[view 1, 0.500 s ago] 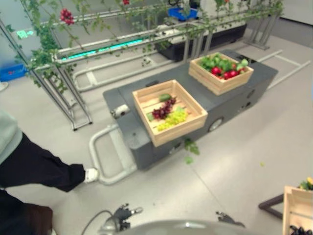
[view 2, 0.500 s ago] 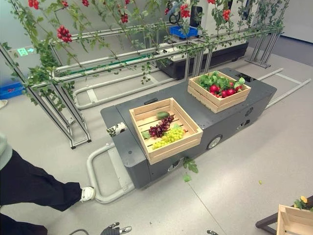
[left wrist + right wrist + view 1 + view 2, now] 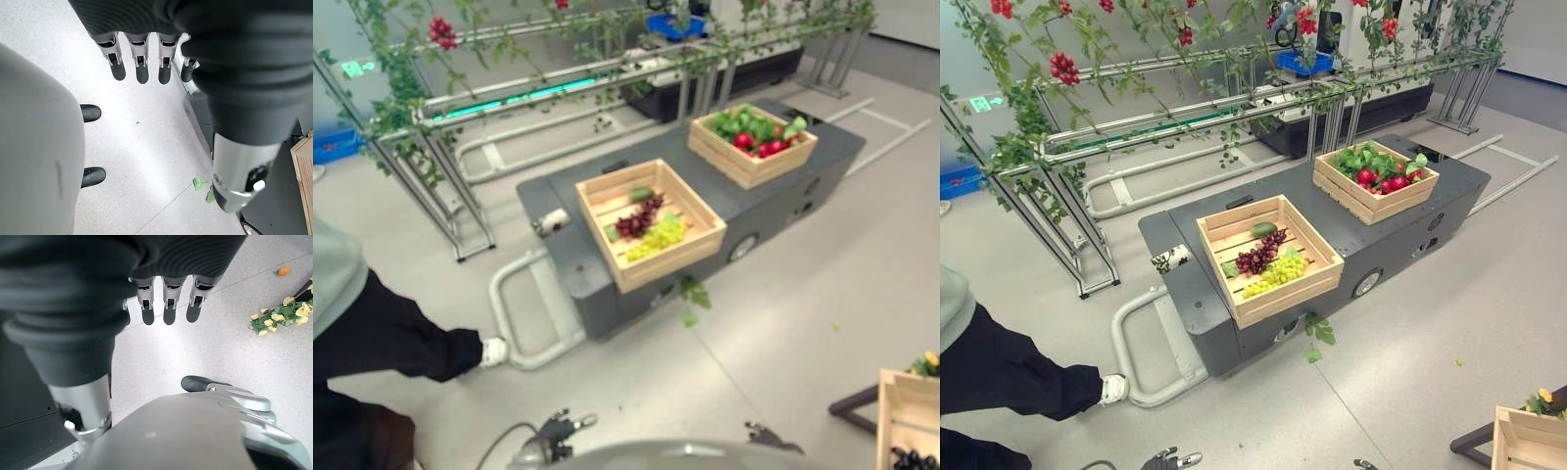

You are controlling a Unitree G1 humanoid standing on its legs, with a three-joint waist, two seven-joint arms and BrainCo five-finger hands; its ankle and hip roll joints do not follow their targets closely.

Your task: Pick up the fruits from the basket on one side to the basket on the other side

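A dark grey cart [image 3: 1190, 294] carries two wooden crates. The near crate [image 3: 1304, 286] holds purple grapes [image 3: 1258, 258], green grapes [image 3: 1278, 272] and a dark green fruit [image 3: 1264, 230]. The far crate [image 3: 1351, 201] is packed with red fruits [image 3: 1383, 181] and green leaves. My left hand [image 3: 142, 63] hangs over the bare floor beside the cart, open, with straight fingers and nothing in it. My right hand [image 3: 168, 306] hangs the same way over the floor, open and holding nothing. Both hands are well short of the crates.
A person's leg in black trousers [image 3: 1009, 367] with a white shoe [image 3: 1114, 389] stretches in from the left. A metal rack with vines and red berries [image 3: 1062, 67] stands behind the cart. A third wooden crate [image 3: 1528, 441] sits at the lower right. Yellow flowers [image 3: 281, 316] stick out at its far edge.
The camera has shifted slightly, so the whole scene sits a little further left. The person's light top shows a bit more at the left edge. Crates and fruit have not moved.
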